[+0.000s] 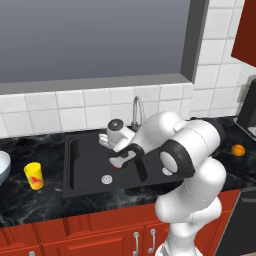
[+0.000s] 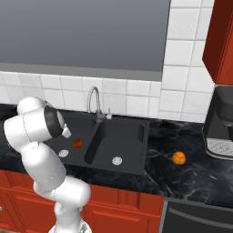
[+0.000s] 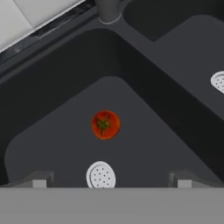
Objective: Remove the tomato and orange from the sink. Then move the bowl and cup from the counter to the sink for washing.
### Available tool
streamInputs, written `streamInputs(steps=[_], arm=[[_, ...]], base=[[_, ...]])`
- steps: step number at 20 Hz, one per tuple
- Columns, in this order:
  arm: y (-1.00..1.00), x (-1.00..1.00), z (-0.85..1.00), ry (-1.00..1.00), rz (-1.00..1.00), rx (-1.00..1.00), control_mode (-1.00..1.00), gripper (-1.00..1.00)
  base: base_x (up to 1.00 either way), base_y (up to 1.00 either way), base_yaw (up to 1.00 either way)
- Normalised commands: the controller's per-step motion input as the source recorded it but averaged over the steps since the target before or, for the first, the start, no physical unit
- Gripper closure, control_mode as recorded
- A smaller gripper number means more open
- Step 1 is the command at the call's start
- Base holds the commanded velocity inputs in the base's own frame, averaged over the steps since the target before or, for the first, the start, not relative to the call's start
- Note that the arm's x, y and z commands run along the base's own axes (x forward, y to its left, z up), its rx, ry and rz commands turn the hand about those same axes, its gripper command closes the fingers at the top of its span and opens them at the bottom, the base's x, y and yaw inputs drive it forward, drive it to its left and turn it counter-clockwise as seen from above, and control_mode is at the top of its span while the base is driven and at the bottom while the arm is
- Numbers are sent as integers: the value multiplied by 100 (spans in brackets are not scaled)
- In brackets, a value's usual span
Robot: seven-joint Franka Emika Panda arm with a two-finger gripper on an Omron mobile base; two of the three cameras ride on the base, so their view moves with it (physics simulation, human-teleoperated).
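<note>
The tomato (image 3: 105, 124) lies on the floor of the black sink's (image 3: 52, 144) left basin, just beyond that basin's silver drain (image 3: 101, 176); it also appears as a dark red ball (image 2: 78, 143). My gripper (image 3: 110, 180) hangs open above this basin, its fingertips (image 3: 40, 179) wide apart, with nothing between them and the tomato ahead of them. The hand (image 1: 121, 159) hovers over the sink (image 1: 82, 165). The orange (image 2: 178, 158) rests on the counter right of the sink (image 1: 238, 150). The yellow cup (image 1: 34, 175) and the pale bowl (image 1: 2, 167) stand on the counter to the left.
A curved steel faucet (image 2: 93, 102) rises behind the divider between the basins. The right basin holds only its drain (image 2: 117, 160). A coffee machine (image 2: 220, 123) stands at the far right of the dark marbled counter (image 2: 182, 177). Tiled wall and a window sit behind.
</note>
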Motion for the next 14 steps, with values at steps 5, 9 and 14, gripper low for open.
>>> streamInputs(steps=[5, 9, 14], arm=[[0, 6, -15, 0, -1, 0, -100, -100], [0, 8, -12, 0, -1, 0, -100, -100], [-2, 9, -11, 0, 0, 0, -100, -100]], base=[[0, 0, 0], [0, 0, 0], [0, 0, 0]])
